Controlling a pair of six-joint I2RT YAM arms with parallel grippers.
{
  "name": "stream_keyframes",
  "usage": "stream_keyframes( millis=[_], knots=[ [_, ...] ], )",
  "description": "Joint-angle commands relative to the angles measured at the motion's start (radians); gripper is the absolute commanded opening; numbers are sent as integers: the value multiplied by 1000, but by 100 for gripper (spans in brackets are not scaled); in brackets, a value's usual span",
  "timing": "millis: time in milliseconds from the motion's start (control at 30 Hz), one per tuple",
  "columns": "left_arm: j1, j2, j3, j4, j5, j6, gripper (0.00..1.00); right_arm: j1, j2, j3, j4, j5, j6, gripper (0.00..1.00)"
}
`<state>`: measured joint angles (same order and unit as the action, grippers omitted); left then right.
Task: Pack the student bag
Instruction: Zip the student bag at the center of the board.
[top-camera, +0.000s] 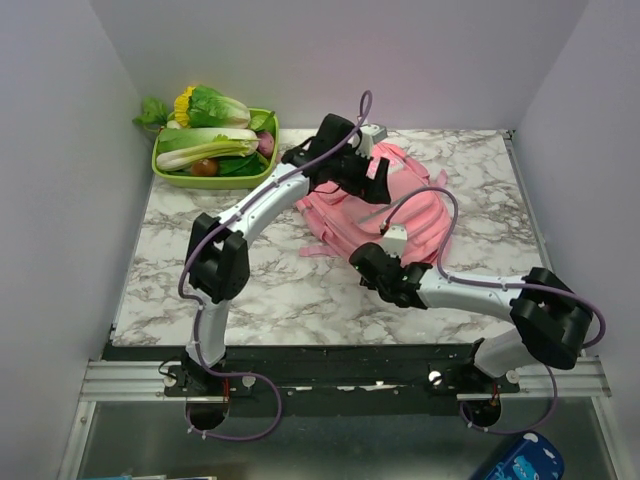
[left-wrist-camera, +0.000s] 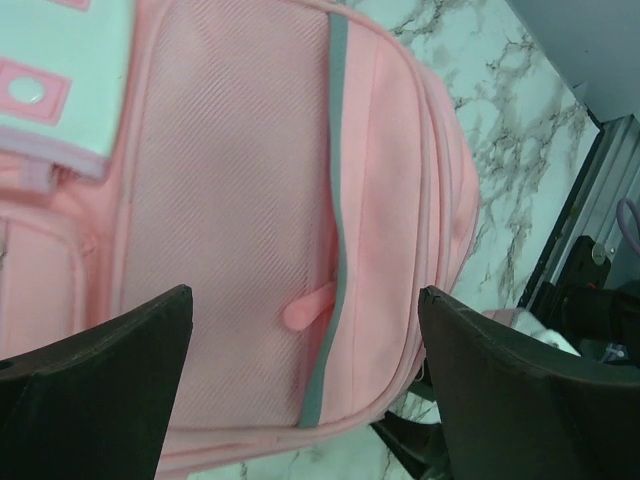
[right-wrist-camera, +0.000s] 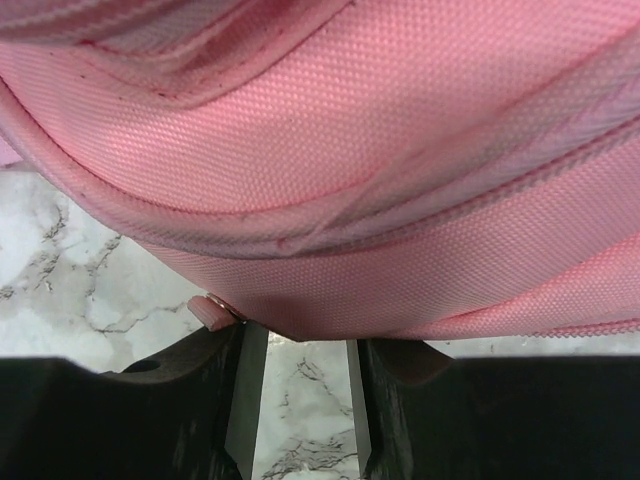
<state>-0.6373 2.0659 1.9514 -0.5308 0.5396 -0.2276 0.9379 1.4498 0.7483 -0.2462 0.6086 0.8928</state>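
The student bag (top-camera: 345, 222), a large soft pink backpack, lies flat at the middle right of the marble table. My left gripper (top-camera: 372, 172) hovers over its far part, open and empty. In the left wrist view the left gripper (left-wrist-camera: 305, 292) has its jaws wide apart above a front pocket, with a grey zip strip (left-wrist-camera: 338, 200), a pink zip pull (left-wrist-camera: 308, 305) and the pink-and-white patch (left-wrist-camera: 50, 90). My right gripper (top-camera: 368, 262) is at the bag's near edge. In the right wrist view the right gripper (right-wrist-camera: 300, 335) is slightly open, the bag's fabric (right-wrist-camera: 350, 150) draped over its tips and a small pink pull (right-wrist-camera: 210, 312) by one finger.
A green tray (top-camera: 215, 182) of leafy vegetables and a tomato stands at the back left corner. White walls close in the table on the left, back and right. A blue packet (top-camera: 530, 462) lies below the table's front rail at the bottom right.
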Motion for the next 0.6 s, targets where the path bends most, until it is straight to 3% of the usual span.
stream_keyframes(
  millis=[0, 300, 567],
  knots=[
    [37, -104, -116, 25, 26, 28, 99, 6, 46, 29, 38, 71, 20, 43],
    [100, -191, -420, 130, 65, 119, 99, 61, 3, 20, 11, 89, 95, 43],
    [76, -217, -526, 247, 109, 83, 99, 68, 14, 2, 51, 80, 127, 46]
  ],
)
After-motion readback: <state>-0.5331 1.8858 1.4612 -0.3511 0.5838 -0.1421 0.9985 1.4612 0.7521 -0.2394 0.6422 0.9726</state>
